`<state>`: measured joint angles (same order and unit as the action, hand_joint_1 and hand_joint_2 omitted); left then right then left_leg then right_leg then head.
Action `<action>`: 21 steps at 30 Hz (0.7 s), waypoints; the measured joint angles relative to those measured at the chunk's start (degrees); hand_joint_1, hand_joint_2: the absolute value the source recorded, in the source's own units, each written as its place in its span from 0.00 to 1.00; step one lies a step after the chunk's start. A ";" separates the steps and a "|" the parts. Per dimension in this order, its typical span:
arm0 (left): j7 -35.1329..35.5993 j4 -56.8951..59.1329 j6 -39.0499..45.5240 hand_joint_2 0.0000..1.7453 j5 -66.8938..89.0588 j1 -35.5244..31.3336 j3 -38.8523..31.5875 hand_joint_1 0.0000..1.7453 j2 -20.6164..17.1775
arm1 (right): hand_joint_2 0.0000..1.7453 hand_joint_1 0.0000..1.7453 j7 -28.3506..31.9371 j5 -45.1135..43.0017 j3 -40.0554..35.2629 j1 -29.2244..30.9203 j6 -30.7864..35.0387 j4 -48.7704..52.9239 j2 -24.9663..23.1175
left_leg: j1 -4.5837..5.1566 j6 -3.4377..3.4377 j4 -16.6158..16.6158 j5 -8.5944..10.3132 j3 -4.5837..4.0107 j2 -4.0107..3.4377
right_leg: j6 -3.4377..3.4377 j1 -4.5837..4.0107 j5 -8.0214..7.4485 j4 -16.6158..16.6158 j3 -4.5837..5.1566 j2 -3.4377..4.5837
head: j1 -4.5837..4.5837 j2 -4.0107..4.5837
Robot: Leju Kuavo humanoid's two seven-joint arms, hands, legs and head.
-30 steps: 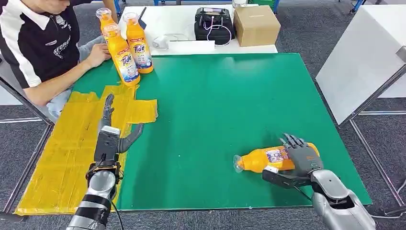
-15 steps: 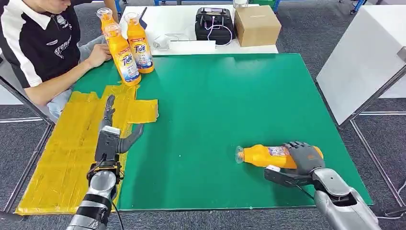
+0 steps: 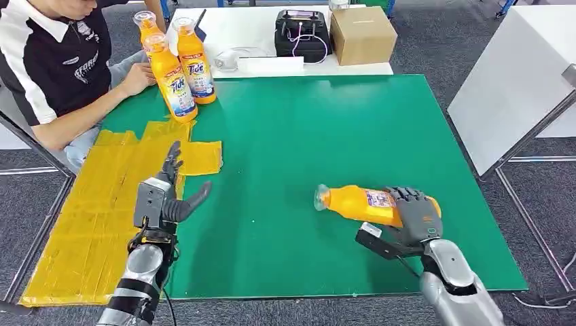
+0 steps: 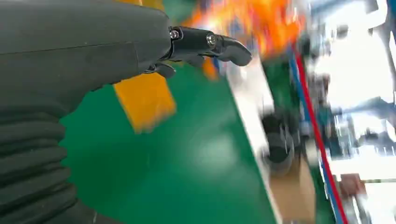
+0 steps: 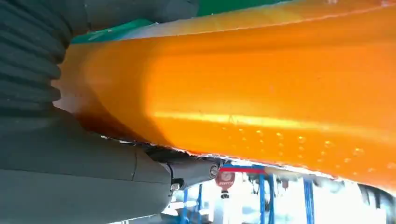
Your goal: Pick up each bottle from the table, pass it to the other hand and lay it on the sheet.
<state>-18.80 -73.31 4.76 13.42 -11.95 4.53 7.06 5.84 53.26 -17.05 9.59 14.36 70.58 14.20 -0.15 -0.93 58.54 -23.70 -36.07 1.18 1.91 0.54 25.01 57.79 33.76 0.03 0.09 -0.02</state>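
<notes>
Near the tabletop's front right corner, the robot's right hand [image 3: 412, 219] grips an orange Tide detergent bottle [image 3: 360, 204] by its base, held on its side with the cap pointing left, apparently so the other hand can take the neck. The left hand [image 3: 163, 197] hovers empty, fingers apart, by the yellow sheet [image 3: 88, 217] along the left edge, seemingly ready to receive it.

A cardboard box [image 3: 361, 35] and black case [image 3: 301, 32] sit to the right of a seated person [image 3: 54, 64].

Three bottles [image 3: 178, 68] stand at the table's [image 3: 306, 136] far left, behind the sheet [image 3: 102, 204].
</notes>
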 measured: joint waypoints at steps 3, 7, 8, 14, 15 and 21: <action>-0.15 -1.07 -1.26 1.00 -0.98 0.90 1.64 0.00 -0.04 | 1.00 1.00 1.68 -3.69 1.44 -0.41 1.00 2.18 -3.36 | -0.02 0.00 -0.01 0.01 -0.06 0.06 | 0.00 -0.01 0.01 0.00 0.03 -0.04 | 0.02 0.00; 0.18 -2.38 -3.06 1.00 -1.79 1.68 3.76 0.00 -0.50 | 1.00 1.00 4.10 -9.98 4.02 -0.89 3.39 5.29 -7.84 | -0.01 0.00 -0.02 0.01 -0.10 0.03 | -0.01 -0.06 0.00 0.00 0.04 -0.03 | 0.04 0.00; 0.20 -2.47 -3.12 1.00 -1.94 1.71 4.04 0.00 -0.59 | 1.00 1.00 4.32 -10.24 4.28 -0.86 3.56 5.79 -8.54 | -0.01 0.00 -0.01 0.01 -0.10 0.02 | -0.01 -0.06 0.00 -0.01 0.04 -0.02 | 0.00 0.00; 0.24 -2.75 -4.04 1.00 -2.71 1.88 5.35 0.00 -0.96 | 1.00 1.00 5.72 -13.07 5.48 -0.86 3.71 7.14 -11.40 | 0.00 -0.02 -0.01 0.03 -0.11 0.06 | 0.00 0.02 0.00 0.00 0.02 -0.06 | 0.02 0.00; 0.24 -2.75 -4.28 1.00 -3.06 1.88 5.55 0.00 -1.05 | 1.00 1.00 6.44 -14.71 5.57 -0.83 3.49 7.14 -11.82 | 0.00 -0.02 -0.01 0.03 -0.10 0.06 | 0.00 0.02 0.00 0.00 0.02 -0.05 | 0.02 0.00; -0.39 -2.75 -5.81 1.00 -4.52 1.84 8.00 0.00 -1.14 | 1.00 1.00 9.74 -25.72 5.59 1.30 -3.22 5.52 -15.05 | 0.01 -0.01 -0.01 0.03 -0.12 0.05 | 0.00 0.01 0.00 0.00 0.05 -0.05 | 0.02 0.00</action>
<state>-19.19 -76.06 -1.05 8.90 -10.11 12.53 5.92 15.59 27.53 -11.45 10.89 11.14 76.10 -0.85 -0.14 -0.95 58.53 -23.67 -36.19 1.22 1.90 0.56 25.01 57.79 33.81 -0.02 0.11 -0.02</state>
